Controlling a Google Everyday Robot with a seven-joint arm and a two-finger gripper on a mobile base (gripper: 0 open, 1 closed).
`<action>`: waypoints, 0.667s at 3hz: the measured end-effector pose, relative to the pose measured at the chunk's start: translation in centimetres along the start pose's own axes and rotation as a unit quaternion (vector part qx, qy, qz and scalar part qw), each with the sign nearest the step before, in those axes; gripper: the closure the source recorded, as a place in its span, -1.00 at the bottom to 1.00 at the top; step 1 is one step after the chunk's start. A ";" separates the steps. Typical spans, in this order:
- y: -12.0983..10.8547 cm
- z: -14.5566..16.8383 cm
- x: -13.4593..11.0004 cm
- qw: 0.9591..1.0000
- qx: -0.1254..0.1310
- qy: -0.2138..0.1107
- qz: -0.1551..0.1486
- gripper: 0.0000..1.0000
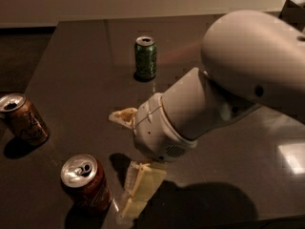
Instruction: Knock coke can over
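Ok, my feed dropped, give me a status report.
Gripper open, low beside the coke can. Coke can upright, not yet knocked over. Nothing between them; green can and tan can stand well apart.

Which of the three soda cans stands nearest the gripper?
The red aluminium coke can with the silver top, front left, just beside the open gripper; the green can and tan-orange can stand farther off.
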State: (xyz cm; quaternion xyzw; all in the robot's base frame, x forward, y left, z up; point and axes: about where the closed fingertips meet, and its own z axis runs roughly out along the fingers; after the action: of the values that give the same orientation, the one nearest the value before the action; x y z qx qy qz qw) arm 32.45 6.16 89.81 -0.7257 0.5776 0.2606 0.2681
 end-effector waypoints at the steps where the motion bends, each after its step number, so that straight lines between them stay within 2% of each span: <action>1: 0.7 1.4 -1.0 1.000 -0.010 -0.025 -0.004 -1.00; 2: 1.2 2.4 -2.1 0.999 -0.022 -0.046 -0.008 -1.00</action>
State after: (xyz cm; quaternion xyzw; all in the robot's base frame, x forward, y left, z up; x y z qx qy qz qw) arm 30.66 9.04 89.40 -0.7230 0.5532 0.3044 0.2803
